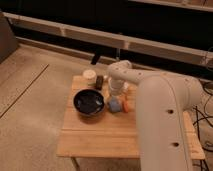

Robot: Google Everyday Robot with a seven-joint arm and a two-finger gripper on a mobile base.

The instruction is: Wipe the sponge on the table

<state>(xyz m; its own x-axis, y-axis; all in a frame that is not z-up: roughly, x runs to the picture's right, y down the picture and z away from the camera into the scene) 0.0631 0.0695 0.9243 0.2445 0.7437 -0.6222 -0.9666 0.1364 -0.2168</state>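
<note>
Sponge (115, 105) is the blue-grey little block sitting flat on the table (100, 136), roughly mid-top and toward the back half. The gripper (116, 94) is just behind it, still moving, coming straight down from the fat white arm (160, 120) that fills the right side of the shot. Whether it's actually clamping the sponge, pressing it down or just hovering a hair above, I honestly can't tell; that bit is buried under the wrist.

Working outward: a thin orange stick (128, 106) lies just beside the sponge on its right, pretty much touching it. On the other side is the dark bowl (89, 102), close to the sponge but with a sliver of wood showing between them. Further back near the far edge there's a small dark brown block (99, 81) and a pale round container (89, 76) next to it.

As for progress, I can't say whether this is the contact part of the job, since the spot where gripper and sponge would meet is hidden. And the planks show no streak, wet patch or cleaner strip, so how much has been wiped isn't something you can judge here. It fits a wipe yet to start as well as one under way or already finished.
</note>
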